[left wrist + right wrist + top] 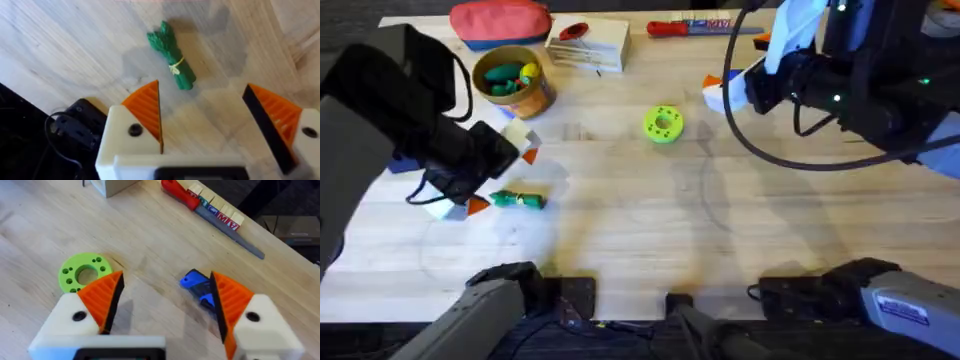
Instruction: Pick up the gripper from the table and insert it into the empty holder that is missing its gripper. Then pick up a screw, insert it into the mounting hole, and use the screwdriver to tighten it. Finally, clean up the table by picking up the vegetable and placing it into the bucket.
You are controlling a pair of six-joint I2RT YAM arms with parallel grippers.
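The vegetable [517, 199] is a small green asparagus bundle [171, 55] tied with a yellow band, lying flat on the wood. My left gripper [505, 180] [207, 115] hovers open just above and beside it, nothing between its orange pads [145, 107]. The tan bucket [513, 82] stands at the back left with green and yellow pieces inside. My right gripper [718, 90] [165, 302] is open over the table at the back right. The blue screwdriver [197, 285] lies below it, close to one pad [230, 302]. The loose gripper, the holder and the screw are out of view.
A lime-green disc [663, 124] [82, 271] with holes lies mid-table. A red zip pouch [500, 22], a wooden box [588, 45] and a red-handled file [685, 27] [215, 210] line the far edge. Black cables and both arm bases sit along the near edge.
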